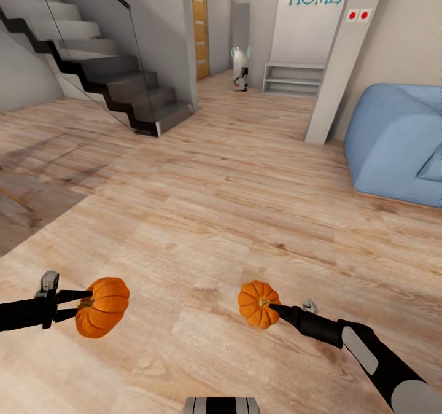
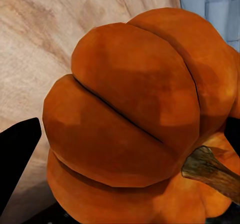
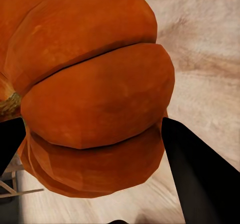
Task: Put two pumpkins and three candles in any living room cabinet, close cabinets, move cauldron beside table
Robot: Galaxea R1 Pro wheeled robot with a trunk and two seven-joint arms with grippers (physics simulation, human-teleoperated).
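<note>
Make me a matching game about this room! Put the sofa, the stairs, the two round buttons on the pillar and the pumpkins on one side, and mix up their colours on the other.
Things:
1. sofa
2. stairs
3. round buttons
4. pumpkins, one in the left gripper and one in the right gripper

Colours:
A. red
B. orange
C. light blue
D. grey with dark edges

Pairs: 1-C, 2-D, 3-A, 4-B.
The left pumpkin and the right pumpkin are both orange, carried above the wooden floor.
</note>
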